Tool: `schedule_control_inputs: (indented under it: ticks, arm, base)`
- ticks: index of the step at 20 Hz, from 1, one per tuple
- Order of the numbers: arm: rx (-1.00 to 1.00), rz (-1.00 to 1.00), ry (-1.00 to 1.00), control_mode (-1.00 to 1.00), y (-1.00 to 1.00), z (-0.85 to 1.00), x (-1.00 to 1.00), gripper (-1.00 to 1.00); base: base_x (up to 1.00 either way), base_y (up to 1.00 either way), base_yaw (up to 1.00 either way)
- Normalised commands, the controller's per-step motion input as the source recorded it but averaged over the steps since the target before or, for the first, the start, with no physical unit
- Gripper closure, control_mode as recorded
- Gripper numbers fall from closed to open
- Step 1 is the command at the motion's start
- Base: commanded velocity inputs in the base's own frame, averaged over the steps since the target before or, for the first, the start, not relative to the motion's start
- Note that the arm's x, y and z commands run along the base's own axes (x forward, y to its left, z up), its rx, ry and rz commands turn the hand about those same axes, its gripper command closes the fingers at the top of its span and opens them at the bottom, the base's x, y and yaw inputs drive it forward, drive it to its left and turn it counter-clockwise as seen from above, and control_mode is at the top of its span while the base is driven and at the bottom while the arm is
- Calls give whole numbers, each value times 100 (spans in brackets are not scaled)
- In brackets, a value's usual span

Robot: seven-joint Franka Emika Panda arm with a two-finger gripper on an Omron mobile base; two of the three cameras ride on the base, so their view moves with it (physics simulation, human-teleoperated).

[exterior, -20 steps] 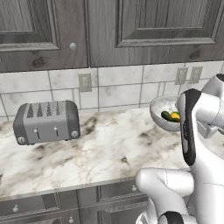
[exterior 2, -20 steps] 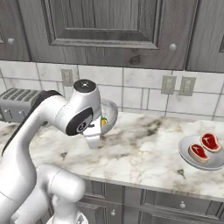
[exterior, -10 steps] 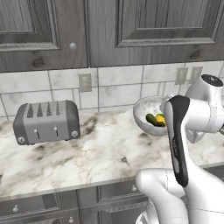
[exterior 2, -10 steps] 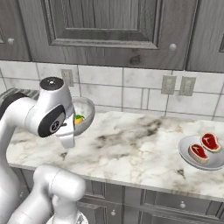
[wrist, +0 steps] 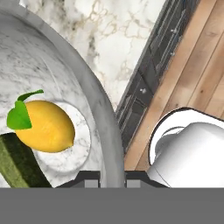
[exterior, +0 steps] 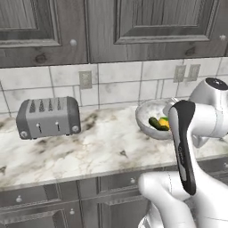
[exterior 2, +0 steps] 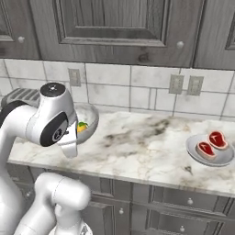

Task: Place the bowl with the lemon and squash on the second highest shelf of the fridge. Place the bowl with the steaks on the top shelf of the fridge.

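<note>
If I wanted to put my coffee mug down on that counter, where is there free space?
The widest bare stretch of marble counter lies between the bowl with the lemon and squash, held in the gripper, and the bowl with the steaks. There is also room in front of the toaster. It is crowded around the arm.

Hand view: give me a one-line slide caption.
Gripper clamps the rim of the bowl holding a lemon and squash, above the counter edge.
</note>
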Motion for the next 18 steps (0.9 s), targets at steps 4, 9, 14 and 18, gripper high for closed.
schedule_control_inputs:
  ticks: [4, 9, 14, 18]
  arm:
    - [0, 0, 0, 100, 0, 0, 0, 100]
    - [0, 0, 0, 100, 0, 0, 0, 100]
    - [0, 0, 0, 100, 0, 0, 0, 100]
    - [0, 0, 0, 100, 0, 0, 0, 100]
  base:
    - [-68, 0, -8]
    - [-44, -6, -30]
    - [-35, -15, -66]
    - [-4, -1, -86]
